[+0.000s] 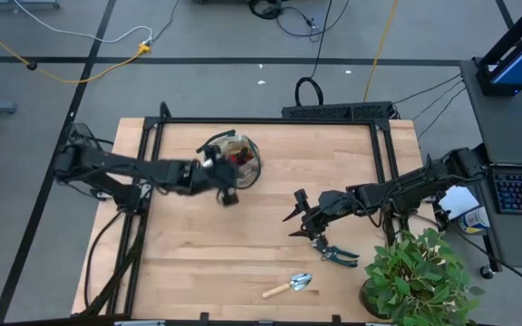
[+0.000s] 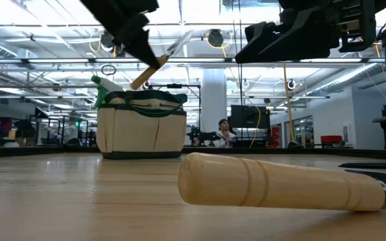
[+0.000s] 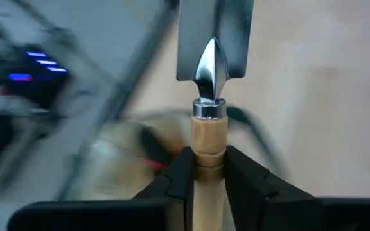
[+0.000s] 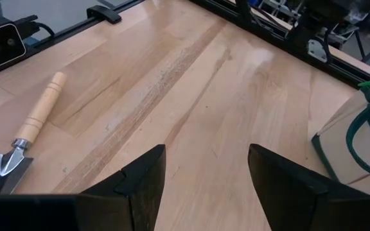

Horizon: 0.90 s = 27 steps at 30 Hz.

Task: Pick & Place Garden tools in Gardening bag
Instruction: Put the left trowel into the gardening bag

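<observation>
The tan gardening bag [image 1: 236, 159] with green trim stands at the table's far middle [image 2: 141, 126]; a red item [image 1: 236, 156] and a green-topped item [image 2: 102, 88] show in it. My left gripper [image 1: 227, 188] hangs just above the bag's near side, shut on a wooden-handled trowel [image 2: 161, 61]. My right gripper [image 1: 297, 213] hovers open above the table's middle, touching nothing. Teal-handled pruning shears [image 1: 335, 253] and a second trowel [image 1: 288, 285] lie flat on the near right of the table. My left gripper pinches the trowel's wooden handle [image 3: 209, 138] between its two fingers [image 3: 180, 168], a little short of the metal collar and blade [image 3: 214, 38]. The trowel runs along the fingers, blade pointing away from the wrist. It is lifted clear and tilted, its handle end [image 2: 139, 79] lowest, over the bag.
A leafy potted plant [image 1: 420, 276] stands at the near right corner. The lying trowel's handle [image 2: 280, 182] fills the low view's foreground and shows in the right wrist view [image 4: 36, 119]. Bare tabletop lies on the near left. A black frame [image 1: 270, 120] borders the table.
</observation>
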### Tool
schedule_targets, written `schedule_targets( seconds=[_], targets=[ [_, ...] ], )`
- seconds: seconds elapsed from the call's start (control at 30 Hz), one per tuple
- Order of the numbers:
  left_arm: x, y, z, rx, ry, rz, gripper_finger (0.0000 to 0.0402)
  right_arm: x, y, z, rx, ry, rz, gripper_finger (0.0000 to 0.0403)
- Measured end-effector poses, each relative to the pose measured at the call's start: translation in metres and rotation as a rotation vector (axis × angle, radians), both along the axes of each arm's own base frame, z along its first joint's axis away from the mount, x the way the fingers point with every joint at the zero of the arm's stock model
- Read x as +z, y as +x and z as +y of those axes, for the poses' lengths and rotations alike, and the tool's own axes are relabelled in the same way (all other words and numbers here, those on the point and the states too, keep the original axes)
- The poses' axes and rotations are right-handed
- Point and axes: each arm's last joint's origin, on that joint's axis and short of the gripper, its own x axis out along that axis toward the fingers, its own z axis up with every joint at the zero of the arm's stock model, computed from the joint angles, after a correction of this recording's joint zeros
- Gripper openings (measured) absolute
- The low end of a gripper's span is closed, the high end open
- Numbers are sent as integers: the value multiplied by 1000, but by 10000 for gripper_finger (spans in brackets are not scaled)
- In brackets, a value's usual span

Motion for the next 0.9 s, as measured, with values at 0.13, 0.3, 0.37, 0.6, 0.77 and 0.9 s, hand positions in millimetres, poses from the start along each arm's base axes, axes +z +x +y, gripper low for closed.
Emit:
schedule_targets(
  seconds=[0.13, 0.3, 0.37, 0.6, 0.77, 0.9],
  targets=[
    [15, 1, 22, 122, 109, -11, 79, -1, 0, 0, -1, -1, 9, 212],
    [2, 1, 35, 190, 71, 10, 68, -1, 0, -5, -18, 6, 17, 212],
    [-10, 1, 37, 214, 45, 36, 65, -1, 1, -7, -26, 7, 19, 212],
    [-17, 1, 31, 225, -65, 19, 78, -1, 1, -9, -39, 15, 21, 212],
    [-25, -9, 32, 246, -167, 118, 75, -1, 1, -9, -45, 25, 25, 212],
    [-34, -11, 35, 250, -300, 177, 79, -2, 1, -9, -49, 28, 27, 212]
  ],
)
